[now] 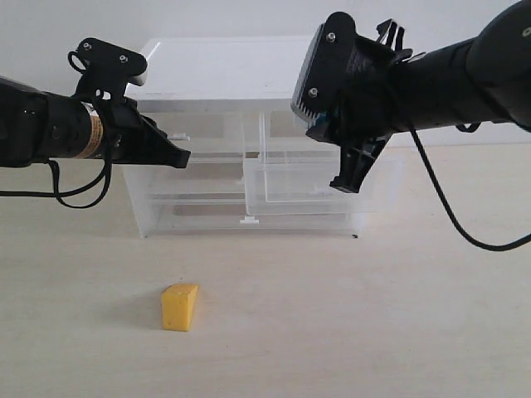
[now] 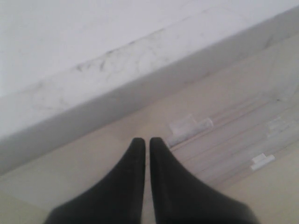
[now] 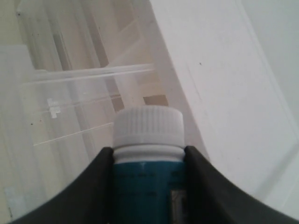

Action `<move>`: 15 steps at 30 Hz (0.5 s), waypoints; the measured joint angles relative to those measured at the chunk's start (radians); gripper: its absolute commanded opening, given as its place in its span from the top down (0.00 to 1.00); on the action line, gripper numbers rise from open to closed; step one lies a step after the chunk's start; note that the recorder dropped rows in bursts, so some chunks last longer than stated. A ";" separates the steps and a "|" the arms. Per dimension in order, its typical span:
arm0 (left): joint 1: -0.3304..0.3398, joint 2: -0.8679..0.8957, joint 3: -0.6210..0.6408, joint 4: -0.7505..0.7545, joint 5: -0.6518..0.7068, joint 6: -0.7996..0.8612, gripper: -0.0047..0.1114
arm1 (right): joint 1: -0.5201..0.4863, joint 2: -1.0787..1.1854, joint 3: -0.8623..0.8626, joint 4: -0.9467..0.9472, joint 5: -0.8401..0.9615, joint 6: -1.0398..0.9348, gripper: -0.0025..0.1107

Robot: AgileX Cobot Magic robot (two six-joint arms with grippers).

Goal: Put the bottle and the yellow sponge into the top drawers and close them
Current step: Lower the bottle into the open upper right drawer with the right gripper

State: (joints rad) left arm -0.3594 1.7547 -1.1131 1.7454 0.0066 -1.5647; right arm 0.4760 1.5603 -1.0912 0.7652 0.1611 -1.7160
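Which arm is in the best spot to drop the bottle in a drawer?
Right, probably. The right gripper holds the bottle by the pulled-out top drawer. The left gripper is shut and empty.

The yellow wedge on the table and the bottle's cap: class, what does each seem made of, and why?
yellow sponge: likely foam; matte, no shine, softly rounded edges.
cap of the bottle: probably white plastic; smooth, fine moulded ribs.
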 measured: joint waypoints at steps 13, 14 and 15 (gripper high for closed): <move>0.000 0.000 0.000 0.000 0.000 0.000 0.93 | 0.000 0.038 0.000 0.000 -0.008 0.000 0.98; 0.000 0.000 0.000 0.000 0.000 0.000 0.93 | 0.000 0.038 0.000 0.000 -0.010 0.001 0.98; 0.000 0.000 0.000 0.000 0.000 0.000 0.93 | 0.000 0.038 0.000 0.000 -0.010 0.003 0.97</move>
State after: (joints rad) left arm -0.3594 1.7547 -1.1131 1.7454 0.0066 -1.5647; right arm 0.4760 1.5987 -1.0912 0.7652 0.1512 -1.7126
